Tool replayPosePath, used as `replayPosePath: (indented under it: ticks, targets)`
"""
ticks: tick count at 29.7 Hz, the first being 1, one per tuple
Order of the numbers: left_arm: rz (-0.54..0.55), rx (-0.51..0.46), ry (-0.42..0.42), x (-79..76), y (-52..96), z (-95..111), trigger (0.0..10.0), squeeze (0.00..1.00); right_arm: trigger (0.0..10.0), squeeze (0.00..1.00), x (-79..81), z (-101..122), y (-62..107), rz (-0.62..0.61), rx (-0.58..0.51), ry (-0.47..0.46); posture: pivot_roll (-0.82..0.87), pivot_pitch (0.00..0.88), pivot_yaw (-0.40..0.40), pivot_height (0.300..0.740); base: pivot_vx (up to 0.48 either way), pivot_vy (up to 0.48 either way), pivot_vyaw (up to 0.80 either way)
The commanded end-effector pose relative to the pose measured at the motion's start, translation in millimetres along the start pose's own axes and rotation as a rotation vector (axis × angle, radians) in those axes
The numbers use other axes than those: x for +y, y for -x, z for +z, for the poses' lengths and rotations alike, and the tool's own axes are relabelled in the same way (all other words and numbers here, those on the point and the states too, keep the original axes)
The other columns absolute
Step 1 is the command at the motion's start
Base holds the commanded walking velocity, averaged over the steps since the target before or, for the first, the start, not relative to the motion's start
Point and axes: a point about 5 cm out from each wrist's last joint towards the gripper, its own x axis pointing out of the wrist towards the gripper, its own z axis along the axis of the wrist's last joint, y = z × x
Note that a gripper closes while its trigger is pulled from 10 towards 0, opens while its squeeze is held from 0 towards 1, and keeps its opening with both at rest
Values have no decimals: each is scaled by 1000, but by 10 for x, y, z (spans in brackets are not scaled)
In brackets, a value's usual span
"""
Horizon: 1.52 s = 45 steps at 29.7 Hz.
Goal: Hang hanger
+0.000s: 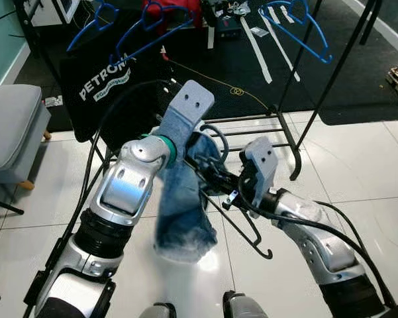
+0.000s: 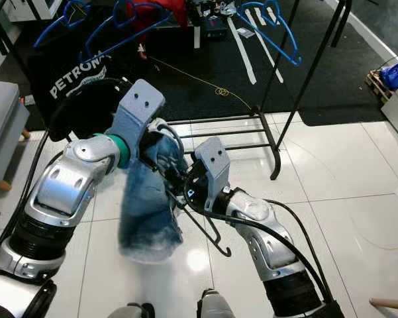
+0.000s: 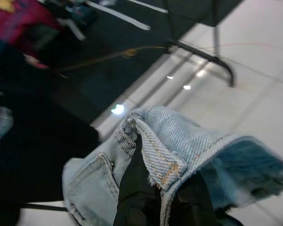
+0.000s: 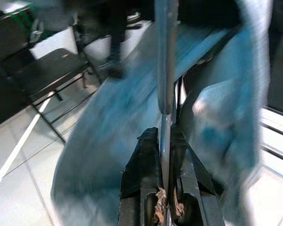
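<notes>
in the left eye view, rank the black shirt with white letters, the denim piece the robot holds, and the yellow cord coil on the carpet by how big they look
1. black shirt, though partly hidden
2. denim piece, which sits nearer the camera, so this order is unsure
3. yellow cord coil, clearly smallest

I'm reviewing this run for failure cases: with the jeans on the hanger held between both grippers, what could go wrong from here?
1. The denim jeans hang bunched and loose, so they may slide off the black hanger.
2. The right gripper pinches only a thin bar of the hanger, which might twist or slip.
3. The hanger's hook points up and away, but it still needs lining up before reaching the rack.
</notes>
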Motion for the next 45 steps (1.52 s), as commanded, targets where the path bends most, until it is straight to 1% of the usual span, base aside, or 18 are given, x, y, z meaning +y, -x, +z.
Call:
replayPosePath:
  ticks: [1, 3, 7, 8, 9, 10, 11, 12, 14, 18, 25, 27, 29, 30, 32, 39, 40, 45]
  targets:
    - [82, -76, -56, 140, 13, 149, 10000, 0, 10000, 0, 139, -48, 30, 104, 23, -19, -44, 100, 72, 740, 0, 0, 0]
    - [99, -79, -85, 183, 18, 162, 10000, 0, 10000, 0, 139, -55, 58, 108, 28, -18, -45, 100, 71, 740, 0, 0, 0]
    - [24, -77, -51, 183, 42, 156, 10000, 0, 10000, 0, 60, -53, 101, 53, 14, -13, -47, 100, 71, 740, 0, 0, 0]
    - [-46, -77, -14, 120, 76, 159, 10000, 0, 10000, 0, 14, -10, 94, 17, -17, 0, -45, 99, 70, 740, 0, 0, 0]
    - [-46, -77, -14, 120, 76, 159, 10000, 0, 10000, 0, 14, -10, 94, 17, -17, 0, -45, 99, 70, 740, 0, 0, 0]
    - [-115, -76, -20, 46, 107, 147, 10000, 0, 10000, 0, -46, 34, 78, -35, -49, 15, -45, 99, 69, 740, 0, 0, 0]
    - [-115, -76, -20, 46, 107, 147, 10000, 0, 10000, 0, -46, 34, 78, -35, -49, 15, -45, 99, 69, 740, 0, 0, 0]
    - [-162, -74, -26, -12, 129, 130, 10000, 0, 10000, 0, -98, 70, 66, -77, -70, 25, -46, 95, 69, 740, 0, 0, 0]
    - [-195, -71, -49, -54, 144, 111, 10000, 0, 10000, 0, -140, 99, 59, -107, -86, 29, -46, 95, 69, 740, 0, 0, 0]
    - [-202, -77, -64, -63, 138, 98, 10000, 0, 10000, 0, -147, 109, 66, -111, -88, 29, -46, 95, 69, 740, 0, 0, 0]
    - [-299, -46, -6, -196, 165, 76, 10000, 0, 10000, 0, -266, 245, 50, -217, -165, 74, -51, 83, 64, 740, 0, 0, 0]
    - [-299, -46, -6, -196, 165, 76, 10000, 0, 10000, 0, -266, 245, 50, -217, -165, 74, -51, 83, 64, 740, 0, 0, 0]
    - [-293, -52, 45, -229, 149, 108, 10000, 0, 10000, 0, -237, 197, 10, -194, -112, 158, -52, 77, 59, 740, 0, 0, 0]
    - [-297, -61, 89, -235, 147, 150, 10000, 0, 10000, 0, -219, 161, -3, -183, -96, 170, -51, 76, 57, 740, 0, 0, 0]
    - [-311, -70, 119, -247, 152, 181, 10000, 0, 10000, 0, -204, 139, -13, -174, -89, 177, -50, 76, 57, 740, 0, 0, 0]
    - [-304, -39, 77, -290, 126, 105, 10000, 0, 10000, 0, -186, 166, -40, -168, -115, 168, -48, 76, 57, 740, 0, 0, 0]
    - [-291, -24, 93, -290, 106, 62, 10000, 1000, 10000, 0, -183, 232, -55, -176, -161, 158, -53, 81, 60, 740, 0, 0, 0]
    - [-300, -28, 117, -286, 112, 69, 10000, 1000, 10000, 0, -195, 292, -61, -193, -205, 145, -54, 85, 59, 740, 0, 0, 0]
